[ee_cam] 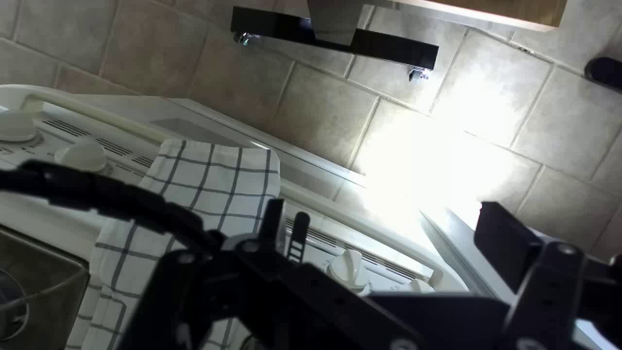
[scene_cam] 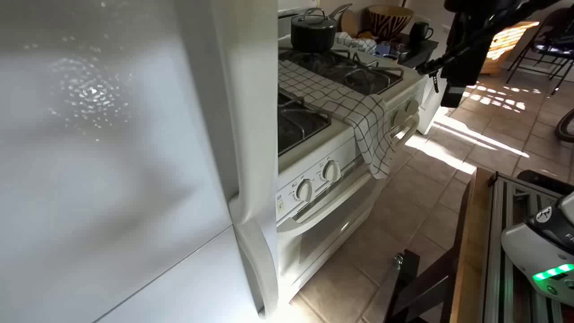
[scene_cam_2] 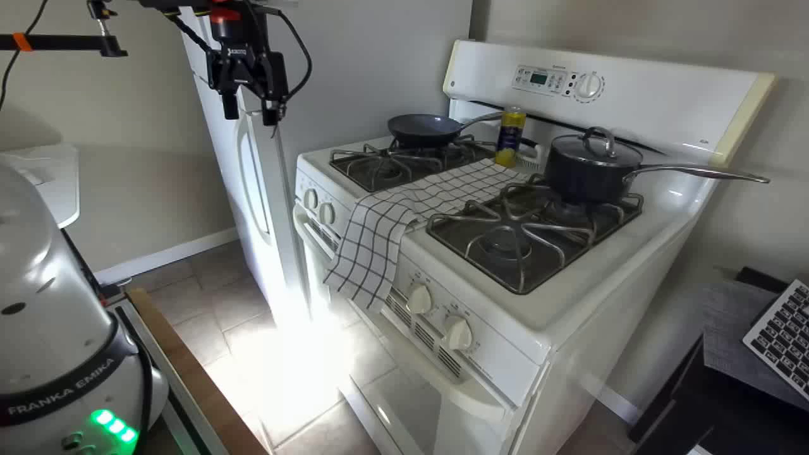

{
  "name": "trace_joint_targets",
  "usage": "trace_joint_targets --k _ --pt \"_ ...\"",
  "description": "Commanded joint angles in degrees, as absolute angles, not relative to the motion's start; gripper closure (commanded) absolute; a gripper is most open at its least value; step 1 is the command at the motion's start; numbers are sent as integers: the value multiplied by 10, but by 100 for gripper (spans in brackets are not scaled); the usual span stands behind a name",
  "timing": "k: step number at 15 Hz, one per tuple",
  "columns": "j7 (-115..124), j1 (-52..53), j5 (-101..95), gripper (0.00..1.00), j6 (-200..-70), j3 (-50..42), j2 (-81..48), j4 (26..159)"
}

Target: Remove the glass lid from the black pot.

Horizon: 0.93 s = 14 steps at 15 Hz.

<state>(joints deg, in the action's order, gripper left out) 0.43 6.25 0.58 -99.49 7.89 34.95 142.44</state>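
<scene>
"Why does the gripper (scene_cam_2: 251, 111) hang with its fingers (ee_cam: 503, 243) well apart and nothing between them?"

"Perhaps to suit the handle (scene_cam_2: 608, 140) of the glass lid (scene_cam_2: 591, 155). That sits on the black pot (scene_cam_2: 584, 183) as its cover, at the back of the stove (scene_cam_2: 607, 272)."

"Does the wrist view show it?"

"No, mainly towel (ee_cam: 214, 194), floor (ee_cam: 320, 121) and stove front. The black pot shows in both exterior views; a frying pan (scene_cam_2: 423, 128) shows in an exterior view, not from the wrist."

Glass lid (scene_cam_2: 574, 150), loop-handled, seated on upright black pot (scene_cam_2: 586, 179).
</scene>
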Motion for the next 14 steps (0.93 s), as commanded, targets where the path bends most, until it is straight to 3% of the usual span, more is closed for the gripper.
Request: trace_joint_targets --k 1,6,14 --pt "7 67 4 0 -994 75 349 1423" --pt "8 48 2 0 -1009 48 374 1430" --pt "-124 -14 -54 0 -981 -74 378 1386"
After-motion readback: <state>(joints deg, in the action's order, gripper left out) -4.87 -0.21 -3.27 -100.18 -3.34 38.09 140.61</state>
